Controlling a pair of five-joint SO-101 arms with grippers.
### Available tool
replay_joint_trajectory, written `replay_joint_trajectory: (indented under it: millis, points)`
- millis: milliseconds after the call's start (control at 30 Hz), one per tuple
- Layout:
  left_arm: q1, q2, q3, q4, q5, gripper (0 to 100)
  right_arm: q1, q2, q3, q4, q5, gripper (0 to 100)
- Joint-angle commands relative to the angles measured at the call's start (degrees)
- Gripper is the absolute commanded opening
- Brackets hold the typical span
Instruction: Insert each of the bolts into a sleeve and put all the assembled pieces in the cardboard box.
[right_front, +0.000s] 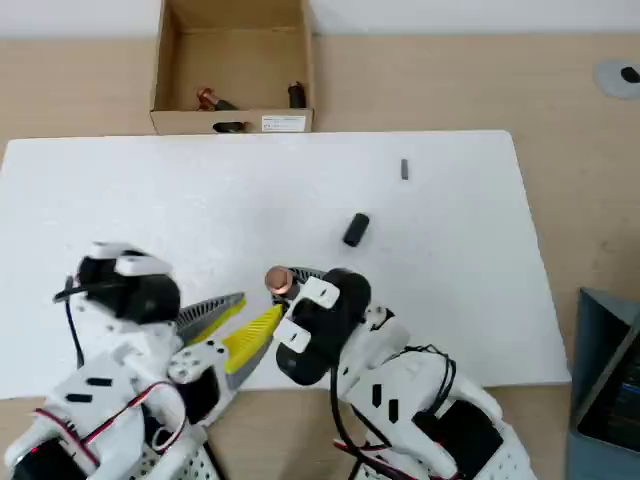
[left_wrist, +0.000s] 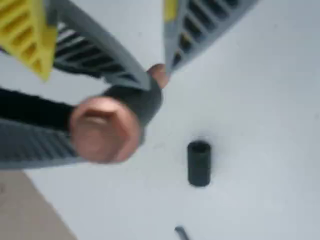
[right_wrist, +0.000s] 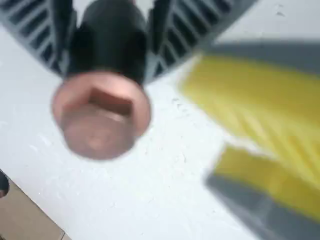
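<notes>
The right gripper (right_wrist: 114, 62) is clamped across a black sleeve (right_wrist: 111, 35), with a dark finger flat on either side of it. A bolt (right_wrist: 101, 115) sits in that sleeve, its copper hex head facing back at the wrist camera. From the left wrist view a copper tip pokes out of the sleeve's other end, so the bolt looks to be right through (my reading, not a certainty). The left gripper (left_wrist: 157, 74) stands beside the piece, its yellow-and-grey fingers parted a little with nothing between them; I cannot tell whether they touch it. All three views look onto the head's face, so the piece's long axis seems to stand steeply, head uppermost and tip down toward the white sheet (right_front: 120, 190).

Beyond the right gripper's fingertips, apart from both grippers, a loose sleeve (right_front: 356, 229) lies on its side on the sheet. Farther on is a small dark piece (right_front: 404, 169), too small to name. Farthest out, past the sheet's far edge and over toward the left gripper's side, the cardboard box (right_front: 164, 70) stands open with finished pieces (right_front: 210, 99) in it.

The coming move turns on this: the box lies well ahead of the right gripper, which has the load, and the left fingers are not around the piece.
</notes>
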Motion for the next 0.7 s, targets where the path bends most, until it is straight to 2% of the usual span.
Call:
replay_joint_trajectory:
  millis: [0, 67, 167, 333, 467, 667]
  points:
    - [-0.4, 0.0, -5.3, 0.3, -2.5, 8, -0.2, -0.6, -2.6, -1.3, 0.4, 0.9]
    - [-0.4, -0.1, -6.2, 0.3, -4.9, 0, -0.2, -0.7, -2.6, -1.3, 0.2, 0.9]
    - [-3.3, -0.2, -6.9, 0.3, -7.6, 0, -0.1, -0.7, -2.6, -1.3, 0.1, 0.9]
    - [-17.8, -0.2, -4.4, -0.1, -11.5, 0, 4.5, -0.7, -2.6, -1.3, -0.1, 0.9]
    - [-30.7, -0.2, 3.6, -0.2, -14.4, 0, 9.5, -0.3, -2.9, -1.3, -3.3, 0.9]
    - [-45.7, -0.2, 18.4, -9.5, -14.3, 0, 16.7, -0.1, -2.9, -1.3, -9.1, 0.9]
